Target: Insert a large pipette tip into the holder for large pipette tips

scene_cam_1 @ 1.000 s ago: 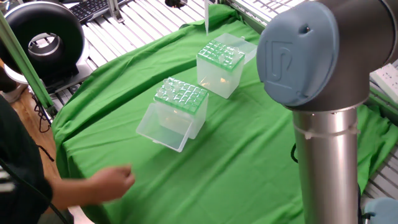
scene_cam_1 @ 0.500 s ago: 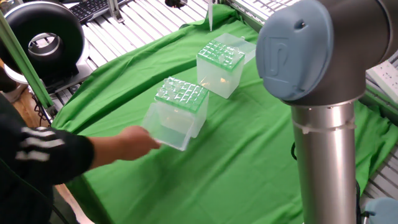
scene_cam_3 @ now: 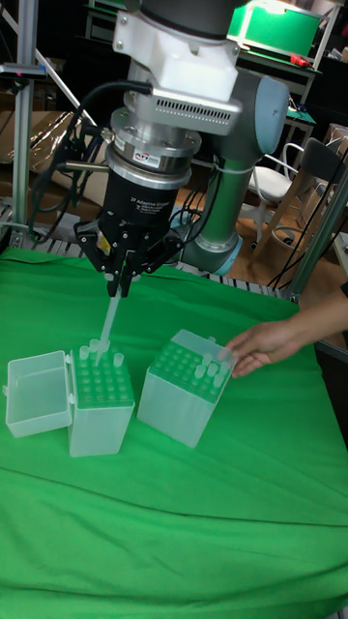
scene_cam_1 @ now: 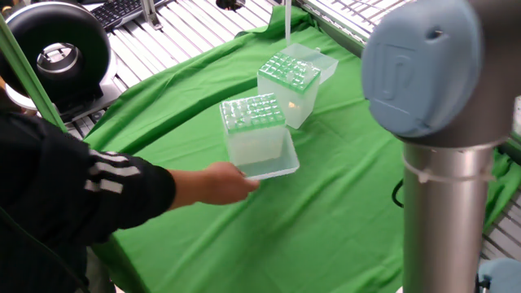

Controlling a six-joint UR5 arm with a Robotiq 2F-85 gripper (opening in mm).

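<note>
In the tall fixed view my gripper (scene_cam_3: 121,283) is shut on the large pipette tip (scene_cam_3: 108,324), a long whitish cone pointing down. Its point hangs just over the back row of the holder for large pipette tips (scene_cam_3: 101,397), whose clear lid (scene_cam_3: 39,392) is folded open to the left. A few tips stand in that back row. In the fixed view the large pipette tip (scene_cam_1: 286,23) comes down from the top edge above the holder (scene_cam_1: 289,81). The gripper itself is out of that picture.
A second tip box (scene_cam_1: 254,129) stands next to the holder, its lid (scene_cam_1: 275,167) hanging open from its top edge. A person's hand (scene_cam_1: 221,184) touches that lid. The same box (scene_cam_3: 184,392) and hand (scene_cam_3: 263,348) show in the tall view. My arm's joint (scene_cam_1: 435,69) fills the right foreground.
A person's hand has reached in and pushed the second box right and back, closer to the holder. The held tip has shifted slightly right over the holder.
</note>
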